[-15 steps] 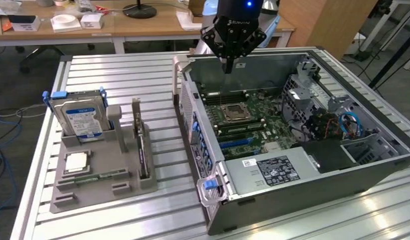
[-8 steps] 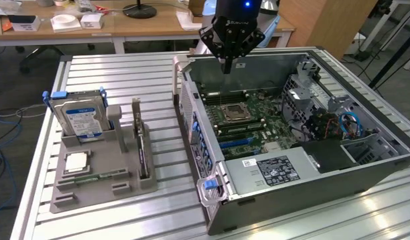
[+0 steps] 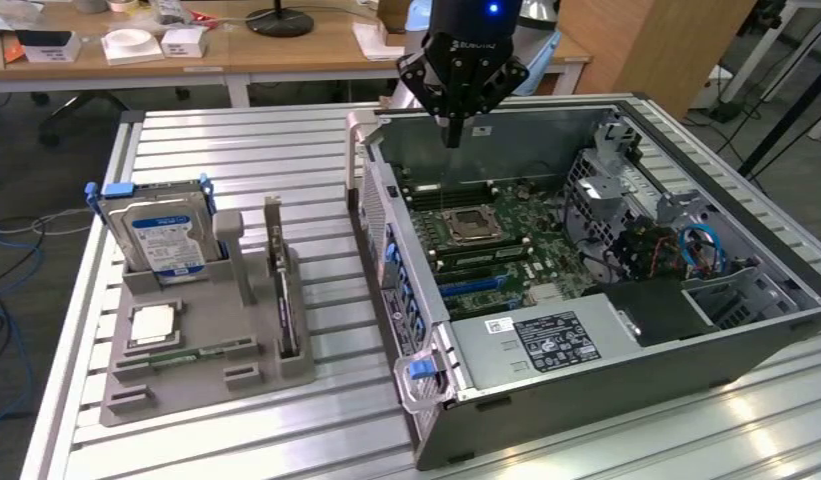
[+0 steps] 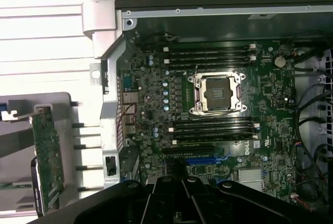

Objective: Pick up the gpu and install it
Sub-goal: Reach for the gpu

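Claw (image 3: 452, 138) hangs from the black arm over the far end of the open computer box (image 3: 730, 335), and its two thin fingers are pressed together and point straight down. It is up in the air above the green board (image 3: 517, 262) that lies flat inside the box, and it touches none of the parts. The gpu (image 3: 282, 290) is well apart from the claw. It stands up on its thin edge in a slot of the gray holder (image 3: 203, 385), which sits on the silver tabletop (image 3: 250, 150) at the exterior view's left, just beside the box. In the wrist view the gpu (image 4: 48, 151) shows as a long green card next to the side wall of the box. In the same holder, a silver hard drive (image 3: 163, 238) with a blue and white label stands upright with blue clips at its top. A small square chip (image 3: 153, 323) lies flat in front of the drive, and a narrow green memory stick (image 3: 186, 355) lies nearby. Inside the box, a square metal socket (image 3: 470, 228) sits in the middle of the board, and a blue slot (image 3: 480, 285) lies on the near side of it. A gray power box (image 3: 557, 342) with a black label fills the near corner.
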`<state>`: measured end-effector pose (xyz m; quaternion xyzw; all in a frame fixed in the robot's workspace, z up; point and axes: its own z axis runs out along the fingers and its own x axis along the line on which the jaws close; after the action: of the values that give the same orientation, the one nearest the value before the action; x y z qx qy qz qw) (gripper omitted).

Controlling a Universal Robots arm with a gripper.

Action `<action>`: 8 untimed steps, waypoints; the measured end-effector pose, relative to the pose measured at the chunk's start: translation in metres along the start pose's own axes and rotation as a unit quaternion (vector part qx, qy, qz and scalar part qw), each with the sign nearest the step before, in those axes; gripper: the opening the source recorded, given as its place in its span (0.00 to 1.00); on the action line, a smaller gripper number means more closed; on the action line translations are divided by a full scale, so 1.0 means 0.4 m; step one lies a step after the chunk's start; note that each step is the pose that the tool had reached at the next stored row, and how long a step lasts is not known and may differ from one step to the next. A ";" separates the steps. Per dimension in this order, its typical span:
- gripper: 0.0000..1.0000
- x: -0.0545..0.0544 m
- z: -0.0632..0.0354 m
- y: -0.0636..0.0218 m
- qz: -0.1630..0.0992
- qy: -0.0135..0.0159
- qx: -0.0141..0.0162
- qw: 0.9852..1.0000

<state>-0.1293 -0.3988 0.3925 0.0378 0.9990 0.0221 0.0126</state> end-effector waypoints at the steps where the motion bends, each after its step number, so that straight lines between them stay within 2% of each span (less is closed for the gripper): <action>1: 0.11 0.001 0.000 0.000 0.000 0.000 0.000 1.000; 8: 0.11 0.010 0.000 -0.001 0.000 0.000 0.000 1.000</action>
<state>-0.1333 -0.3989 0.3925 0.0377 0.9990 0.0221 0.0126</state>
